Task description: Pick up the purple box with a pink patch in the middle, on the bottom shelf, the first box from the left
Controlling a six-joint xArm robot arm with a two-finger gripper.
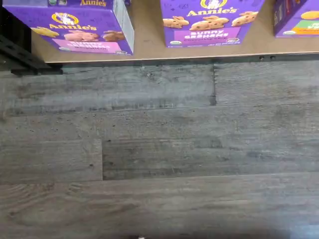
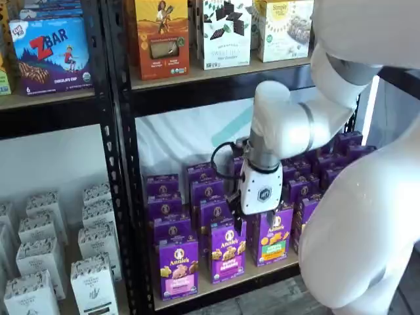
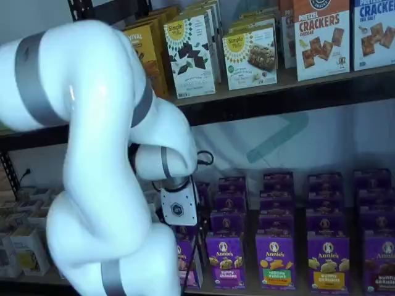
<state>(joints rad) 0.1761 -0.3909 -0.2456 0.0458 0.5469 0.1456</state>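
I see the purple box (image 2: 178,268) standing leftmost at the bottom shelf (image 2: 226,286) front; my hand (image 2: 261,213) hangs near, open and empty.

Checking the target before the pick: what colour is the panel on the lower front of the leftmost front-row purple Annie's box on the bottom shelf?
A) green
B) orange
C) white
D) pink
D: in a shelf view the purple box at the bottom shelf's left end has a pink lower panel.
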